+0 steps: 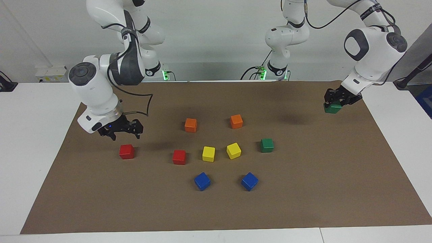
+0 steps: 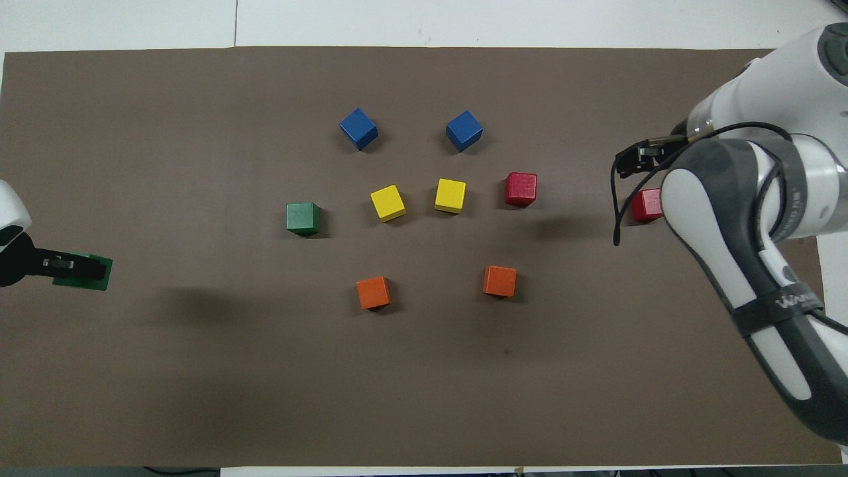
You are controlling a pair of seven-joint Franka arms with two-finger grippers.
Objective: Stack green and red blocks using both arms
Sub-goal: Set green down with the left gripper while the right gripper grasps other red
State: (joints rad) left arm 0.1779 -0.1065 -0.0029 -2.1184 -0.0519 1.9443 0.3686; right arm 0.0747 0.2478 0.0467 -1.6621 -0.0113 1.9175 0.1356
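Observation:
My left gripper (image 1: 334, 102) is shut on a green block (image 1: 332, 108), held in the air over the mat's edge at the left arm's end of the table; the overhead view shows that gripper (image 2: 71, 267) and block (image 2: 95, 279) at the frame's edge. A second green block (image 1: 267, 145) (image 2: 303, 218) rests on the mat. My right gripper (image 1: 124, 133) (image 2: 637, 159) hangs open just above a red block (image 1: 127, 151) (image 2: 644, 204) at the right arm's end, apart from it. Another red block (image 1: 179, 157) (image 2: 521, 189) sits beside the yellow cubes.
A brown mat (image 1: 303, 189) covers the table. In the middle sit two orange cubes (image 1: 190, 125) (image 1: 236, 121), two yellow cubes (image 1: 208, 153) (image 1: 233, 150) and, farthest from the robots, two blue cubes (image 1: 202, 181) (image 1: 249, 181).

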